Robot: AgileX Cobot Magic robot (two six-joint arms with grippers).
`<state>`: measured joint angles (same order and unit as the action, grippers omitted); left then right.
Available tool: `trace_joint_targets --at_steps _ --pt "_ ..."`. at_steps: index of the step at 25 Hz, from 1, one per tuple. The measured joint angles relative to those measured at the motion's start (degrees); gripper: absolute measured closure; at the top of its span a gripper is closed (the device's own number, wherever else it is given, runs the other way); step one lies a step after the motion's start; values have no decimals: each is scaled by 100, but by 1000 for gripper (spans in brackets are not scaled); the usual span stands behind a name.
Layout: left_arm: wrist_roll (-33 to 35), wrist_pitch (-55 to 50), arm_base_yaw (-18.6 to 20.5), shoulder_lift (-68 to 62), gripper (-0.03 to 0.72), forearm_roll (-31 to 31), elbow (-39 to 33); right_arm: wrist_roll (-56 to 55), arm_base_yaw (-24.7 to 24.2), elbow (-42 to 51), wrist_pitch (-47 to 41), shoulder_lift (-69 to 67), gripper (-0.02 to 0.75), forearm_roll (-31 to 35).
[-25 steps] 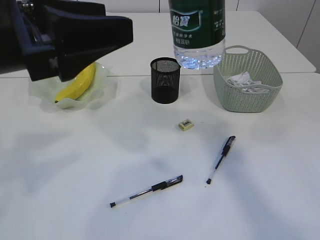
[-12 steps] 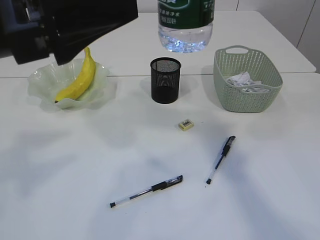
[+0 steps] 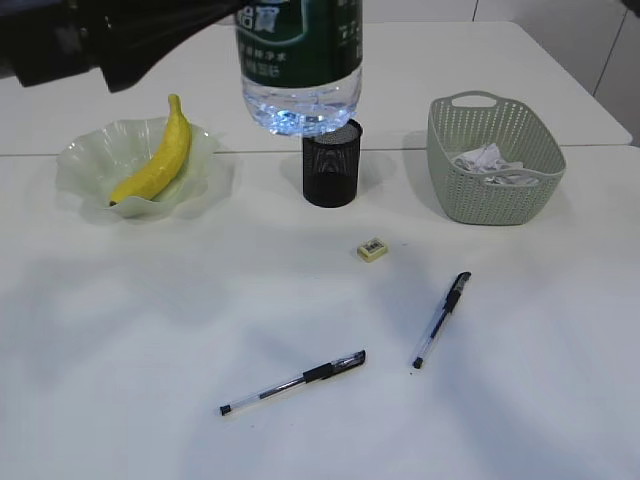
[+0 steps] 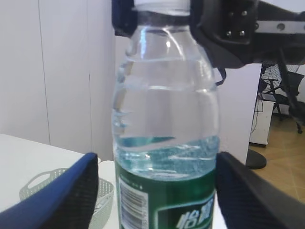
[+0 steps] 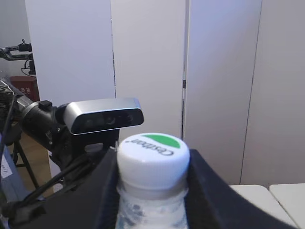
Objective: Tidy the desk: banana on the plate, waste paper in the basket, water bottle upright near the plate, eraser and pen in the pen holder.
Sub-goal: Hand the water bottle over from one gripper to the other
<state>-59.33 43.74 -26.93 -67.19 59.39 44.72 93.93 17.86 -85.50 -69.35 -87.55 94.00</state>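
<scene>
1. The water bottle [image 3: 300,62] is hanging upright in the air above the table [image 3: 150,320], its base in front of the top of the black mesh pen holder [image 3: 330,165].
2. The right gripper [image 5: 152,167] is clamping the bottle at the neck – its fingers are pressing in on both sides just under the white cap [image 5: 152,151].
3. The left gripper [image 4: 157,191] is standing spread, a blue-edged finger [image 4: 62,195] on each side of the green label, with a gap showing on the left side.
4. The banana [image 3: 155,160] is lying in the pale green plate [image 3: 80,160], left of the holder.
5. The waste paper [image 3: 490,165] is sitting inside the basket [image 3: 490,200] on the right.
6. The eraser [image 3: 372,249] is lying in front of the holder – two pens [image 3: 295,381] [image 3: 442,318] are lying nearer the camera, well apart from it.
</scene>
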Motion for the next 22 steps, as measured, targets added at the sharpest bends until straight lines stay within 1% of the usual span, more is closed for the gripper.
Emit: trace_joint_targets --at_steps 6,14,22 --pt "9 129 0 0 139 39 14 95 243 0 29 0 486 4" --pt "9 177 0 -74 138 110 116 105 280 0 81 0 486 29" --pt "9 514 0 -454 137 110 246 116 280 0 108 0 486 -32"
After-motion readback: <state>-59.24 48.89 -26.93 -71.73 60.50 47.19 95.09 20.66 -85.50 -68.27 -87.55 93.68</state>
